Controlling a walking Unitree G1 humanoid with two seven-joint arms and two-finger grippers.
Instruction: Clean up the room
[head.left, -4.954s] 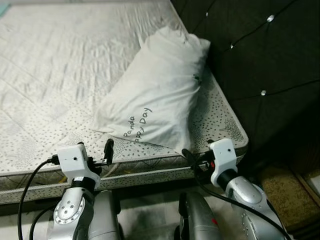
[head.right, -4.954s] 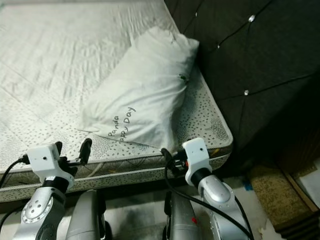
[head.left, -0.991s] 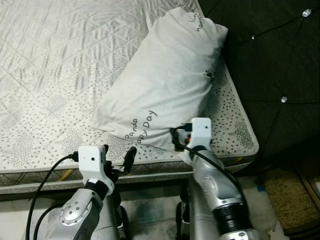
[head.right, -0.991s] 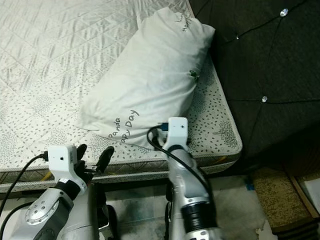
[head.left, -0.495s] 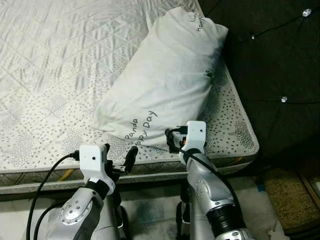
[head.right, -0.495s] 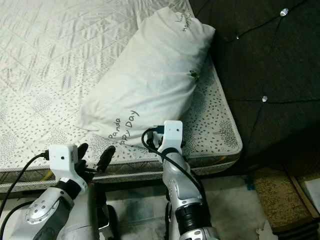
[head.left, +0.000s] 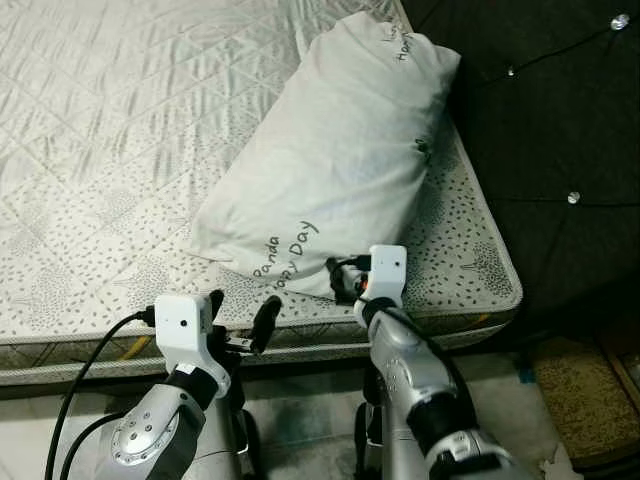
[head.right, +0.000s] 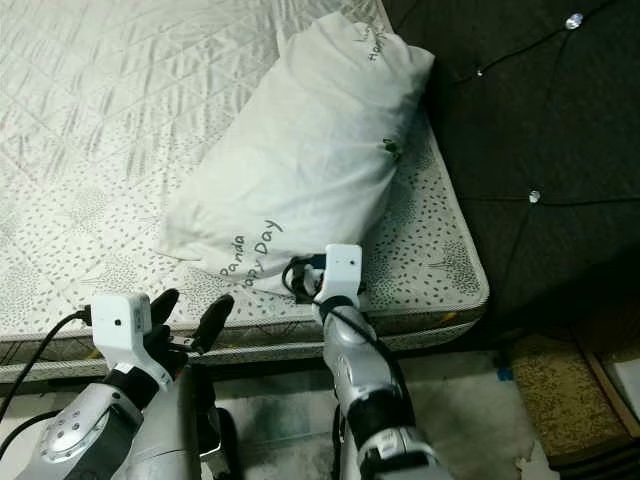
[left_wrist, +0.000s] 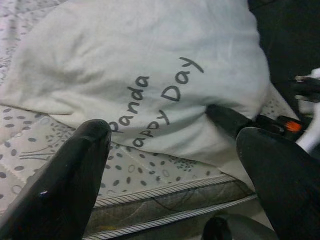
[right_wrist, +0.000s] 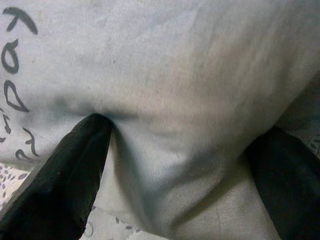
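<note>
Left tool (head.left: 240, 318) hangs with its two black fingers spread, empty, just off the near edge of the bed and short of the pillow's lettered corner. That soft white fabric pillow (head.left: 335, 160) lies slantwise on the quilted grey-white mattress (head.left: 110, 150), its far end against the dark tufted headboard (head.left: 540, 120). Grey writing on the near corner reads "Panda" and "Happy Day"; more lettering at the far end is too small to read. Right tool (right_wrist: 175, 165) is spread wide with the pillow's near corner bulging between its fingers, one fingertip (right_wrist: 87, 145) denting the cloth. Likely light, limp and compressible, the pillow should be pinched deep at that corner, where cloth bunches.
</note>
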